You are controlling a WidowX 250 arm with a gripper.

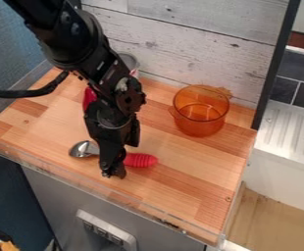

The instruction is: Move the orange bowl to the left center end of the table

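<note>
The orange bowl (200, 112), see-through and upright, is seen on the wooden table (200, 188), toward its rear right corner and near the pale plank wall (200, 37). A small handle is borne at its rim on the right — a second, fainter one is seen low on its left side. The table is entered from the upper left by the black arm (83, 44), beside which a black cable (17, 93) is looped. The black gripper (114, 172) is held pointing down over the front part of the table, well apart from the bowl. Whether it is open or closed cannot be told from this view. The middle of a spoon (84, 149) is hidden by it: the metal end is seen to the left, the ribbed red handle to the right. Whether the spoon is touched cannot be told. Behind the arm, a red object (89, 98) is partly covered, and a grey, rounded container (130, 61) is partly seen near the wall. Below the table's front edge, a white socket strip (105, 230) is mounted on a grey surface.
</note>
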